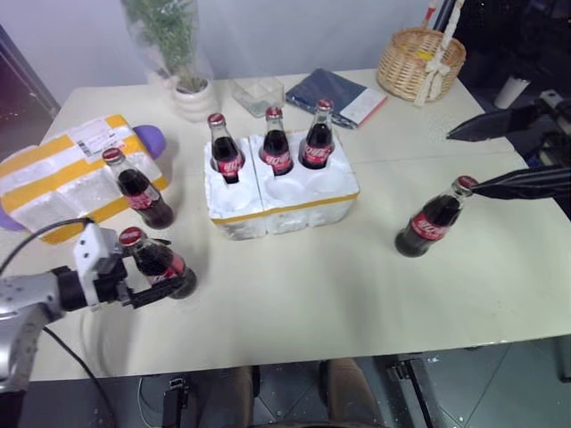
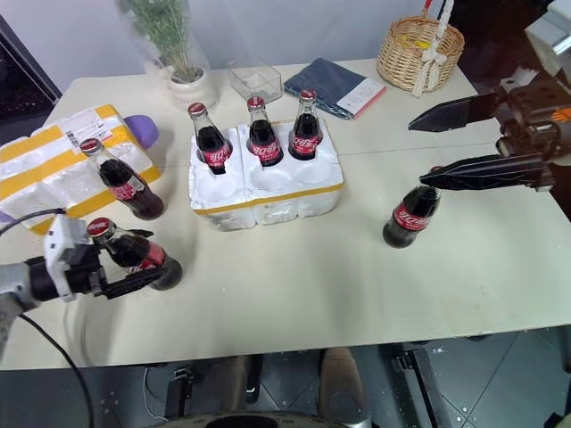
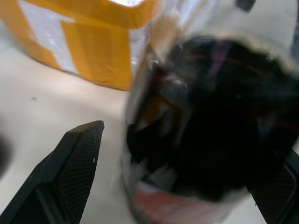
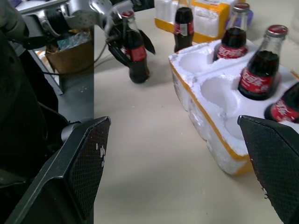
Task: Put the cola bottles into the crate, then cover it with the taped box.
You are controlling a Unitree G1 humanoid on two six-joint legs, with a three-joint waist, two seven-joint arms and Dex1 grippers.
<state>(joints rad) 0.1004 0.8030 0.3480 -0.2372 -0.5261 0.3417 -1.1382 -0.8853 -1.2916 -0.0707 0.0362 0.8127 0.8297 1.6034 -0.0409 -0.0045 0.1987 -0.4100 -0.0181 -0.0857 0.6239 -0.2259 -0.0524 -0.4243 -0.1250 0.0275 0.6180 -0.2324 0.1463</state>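
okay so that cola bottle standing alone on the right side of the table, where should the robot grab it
Probably around the body of the cola bottle at its red label, coming in level from the right gripper's side. It stands upright with open table around it, and the body is wider than the neck.

We see three bottles (image 2: 259,134) standing in the crate's (image 2: 268,201) back wells. Our left gripper (image 2: 134,263) straddles a bottle (image 2: 132,252) near the taped box (image 2: 53,174); our right gripper (image 2: 451,143) hangs spread above another bottle (image 2: 410,214).
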